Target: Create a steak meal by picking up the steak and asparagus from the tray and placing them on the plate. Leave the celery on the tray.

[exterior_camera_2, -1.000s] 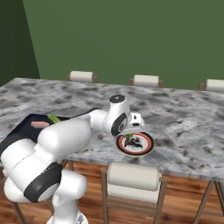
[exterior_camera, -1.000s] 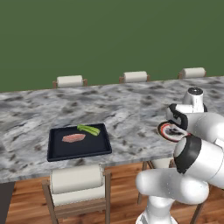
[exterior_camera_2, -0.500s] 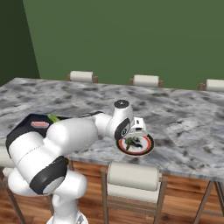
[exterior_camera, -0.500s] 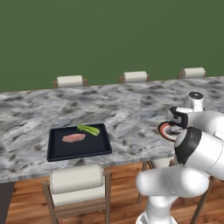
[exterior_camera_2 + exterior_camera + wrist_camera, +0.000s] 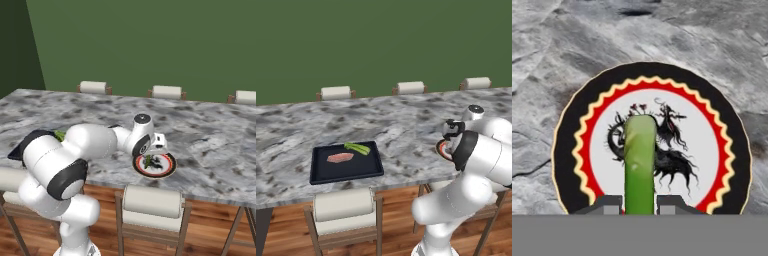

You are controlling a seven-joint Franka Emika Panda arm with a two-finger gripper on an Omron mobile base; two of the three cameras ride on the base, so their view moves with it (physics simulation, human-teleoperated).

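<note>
Pincer pinching asparagus, poised over plate at frame centre; steak, celery on tray, lower left.

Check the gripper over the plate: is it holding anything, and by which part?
The gripper is shut on the asparagus, gripping one end between its fingertips; the rest of the stalk points out over the plate.

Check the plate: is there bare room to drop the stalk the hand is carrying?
Yes. The plate is bare across its white centre, nothing lying on it; the asparagus hangs over it in the hand. Open marble counter lies between plate and tray. The tray is partly filled: steak and celery.
</note>
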